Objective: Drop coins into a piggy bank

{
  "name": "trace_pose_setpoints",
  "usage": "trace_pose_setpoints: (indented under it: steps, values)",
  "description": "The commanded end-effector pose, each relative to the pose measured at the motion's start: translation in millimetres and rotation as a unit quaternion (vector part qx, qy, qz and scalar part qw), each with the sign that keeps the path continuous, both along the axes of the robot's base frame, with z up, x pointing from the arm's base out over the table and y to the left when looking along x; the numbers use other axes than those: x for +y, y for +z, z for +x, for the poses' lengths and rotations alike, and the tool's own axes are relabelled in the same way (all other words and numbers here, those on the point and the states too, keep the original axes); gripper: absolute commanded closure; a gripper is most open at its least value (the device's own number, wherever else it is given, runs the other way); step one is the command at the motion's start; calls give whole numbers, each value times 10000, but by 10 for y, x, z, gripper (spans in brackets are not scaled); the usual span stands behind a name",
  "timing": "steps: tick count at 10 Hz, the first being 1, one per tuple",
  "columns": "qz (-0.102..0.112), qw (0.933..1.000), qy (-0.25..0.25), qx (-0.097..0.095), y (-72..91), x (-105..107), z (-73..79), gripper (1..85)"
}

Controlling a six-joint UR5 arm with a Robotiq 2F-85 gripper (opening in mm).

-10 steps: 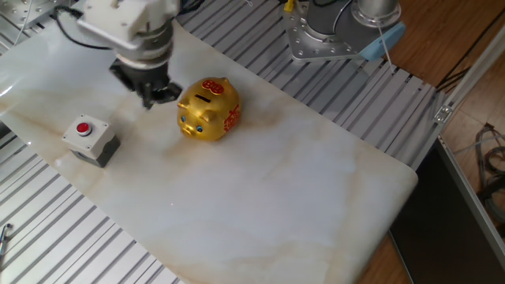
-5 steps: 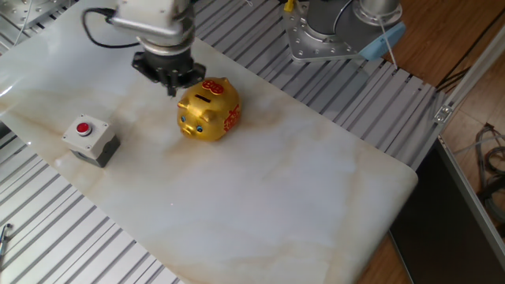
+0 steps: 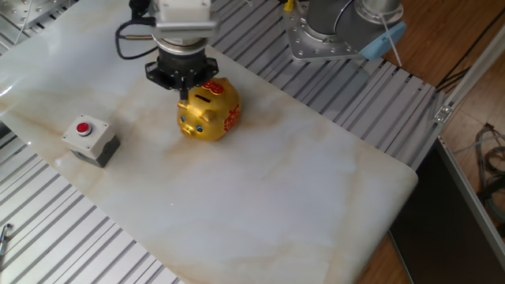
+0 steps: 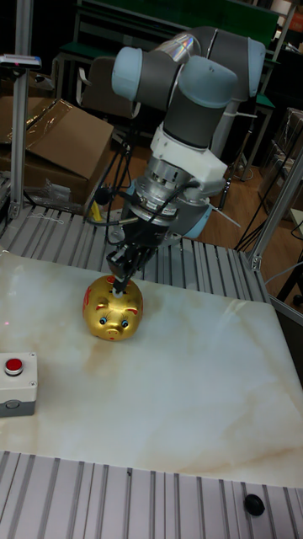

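Note:
The piggy bank (image 3: 211, 117) is a shiny gold pig with red patterns, standing on the white marble slab (image 3: 300, 197) with its snout toward the front left. In the tall fixed view the piggy bank (image 4: 114, 312) faces the camera. My gripper (image 3: 188, 93) hangs point-down just over the pig's back, at the left end of the top slot. Its dark fingers are pressed close together. In the tall fixed view the gripper (image 4: 120, 285) touches or nearly touches the pig's top. A small silvery coin shows between the fingers, none on the slab.
A grey box with a red button (image 3: 91, 138) sits at the slab's left edge, also in the tall fixed view as the button box (image 4: 17, 383). The arm's base (image 3: 331, 31) stands behind the slab on the ribbed aluminium frame. A cardboard box (image 4: 50, 143) lies beyond the table.
The gripper has moved right and back across the slab, from the pig's left side to directly above its back. The piggy bank and the button box have not moved.

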State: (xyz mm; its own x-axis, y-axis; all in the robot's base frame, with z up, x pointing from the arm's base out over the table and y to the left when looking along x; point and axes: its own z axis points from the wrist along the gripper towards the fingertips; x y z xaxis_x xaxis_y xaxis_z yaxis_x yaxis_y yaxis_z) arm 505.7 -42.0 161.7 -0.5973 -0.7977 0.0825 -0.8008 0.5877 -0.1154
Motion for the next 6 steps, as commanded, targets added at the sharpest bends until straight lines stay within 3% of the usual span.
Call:
trace_pose_setpoints:
  steps: [1, 2, 3, 6]
  values:
    - [34, 9988, 481, -105, 12, 23, 68, 847]
    - [-44, 9965, 809, -196, 22, -1, 139, 847]
    - [-104, 9902, 1333, -399, 40, 7, 281, 847]
    - [512, 9812, 1779, -553, 26, 363, 331, 847]
